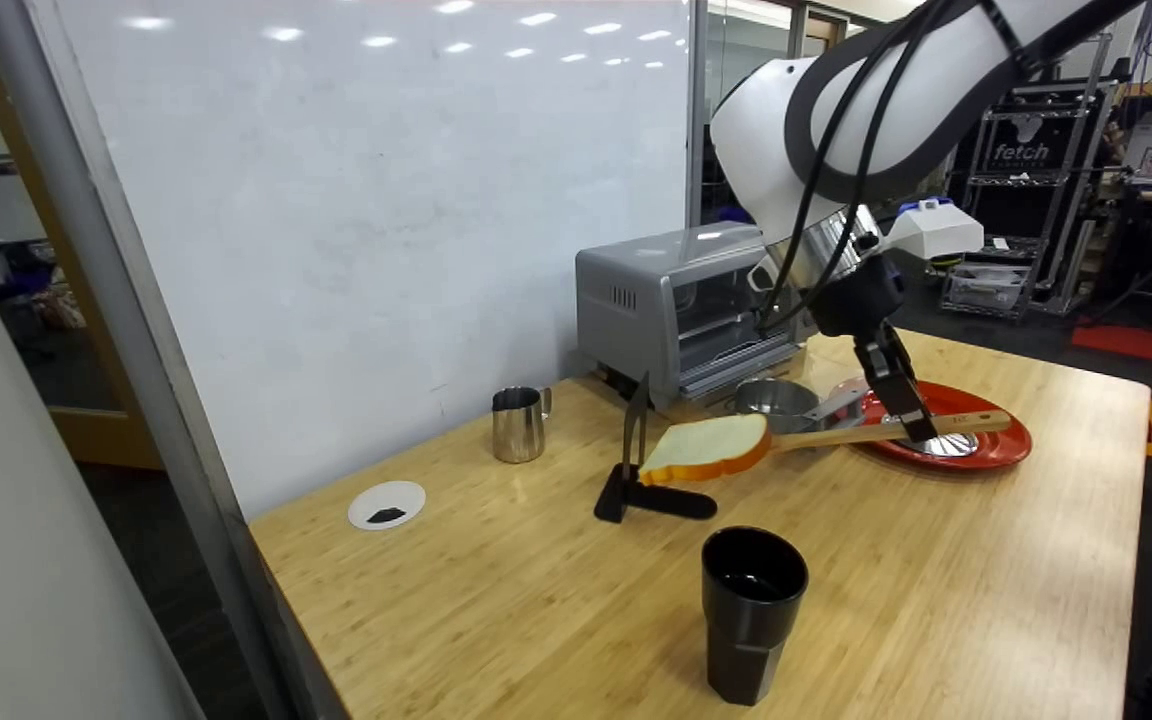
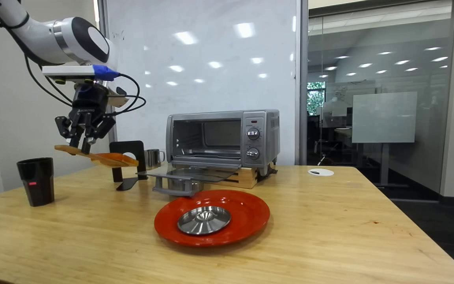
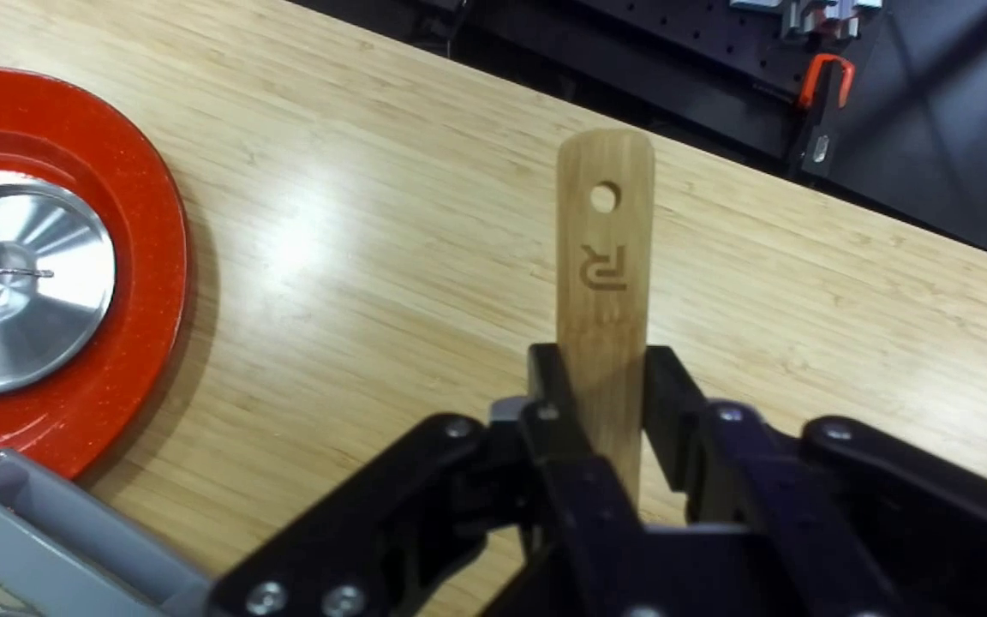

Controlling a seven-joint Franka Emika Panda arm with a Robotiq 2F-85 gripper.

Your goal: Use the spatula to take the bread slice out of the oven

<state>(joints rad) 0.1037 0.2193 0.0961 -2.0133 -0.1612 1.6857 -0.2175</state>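
Note:
My gripper [image 1: 921,430] is shut on the handle of the wooden spatula [image 1: 836,435], held above the table. The wrist view shows both fingers [image 3: 601,368] against the sides of the handle [image 3: 605,291], whose holed end points away. The pale bread slice [image 1: 706,445] with an orange crust lies on the spatula's blade end and hides the blade. In an exterior view the spatula [image 2: 67,149] tilts slightly down towards the bread [image 2: 106,158]. The grey oven [image 1: 626,320] stands against the whiteboard, outside the gripper's reach of contact. Its door [image 2: 172,192] is folded down and its chamber shows [image 2: 222,134].
A red plate [image 2: 250,221] with a metal lid [image 2: 204,221] lies before the oven; it also shows in the wrist view [image 3: 151,300]. A metal bowl [image 1: 776,400] sits below the door. A black stand [image 1: 671,500], steel pitcher [image 1: 518,430] and black cup [image 1: 754,620] stand around the bread.

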